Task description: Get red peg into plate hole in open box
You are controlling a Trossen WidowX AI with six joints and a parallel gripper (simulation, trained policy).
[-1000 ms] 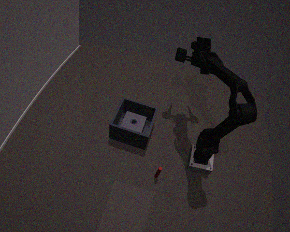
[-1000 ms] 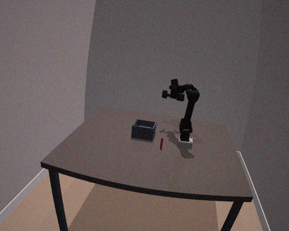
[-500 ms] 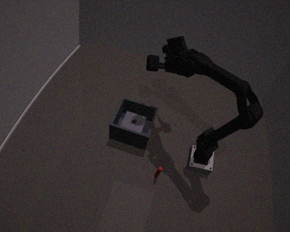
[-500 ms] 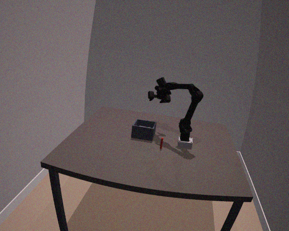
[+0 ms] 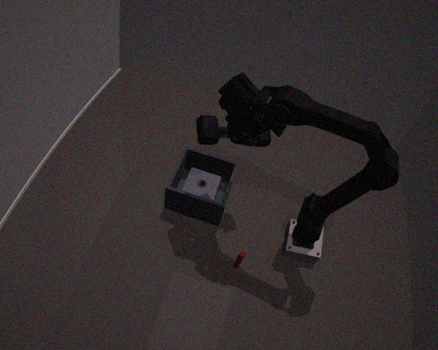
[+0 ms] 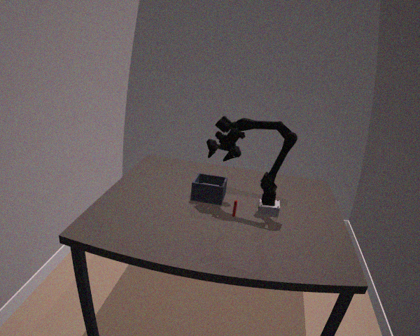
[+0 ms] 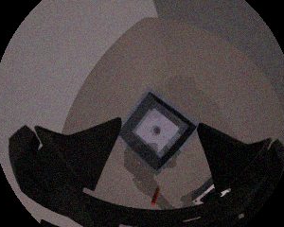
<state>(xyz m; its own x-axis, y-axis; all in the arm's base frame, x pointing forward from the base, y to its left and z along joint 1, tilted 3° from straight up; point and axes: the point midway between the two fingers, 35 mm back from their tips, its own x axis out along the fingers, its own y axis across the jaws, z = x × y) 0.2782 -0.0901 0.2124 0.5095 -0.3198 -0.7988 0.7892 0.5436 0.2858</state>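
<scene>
The red peg stands upright on the table, in or beside the arm's shadow. The open dark blue-grey box stands farther back and to the left of the peg. A light plate lies at its bottom, with a dark, empty-looking round hole. My gripper is wide open and empty, high above the table. In the wrist view the box shows between its fingertips, well below, and the peg shows near the bottom edge.
The arm's pale base is to the right of the peg. The table has a curved dark front edge. Walls rise at the left and behind. The lighting is dim and the picture grainy.
</scene>
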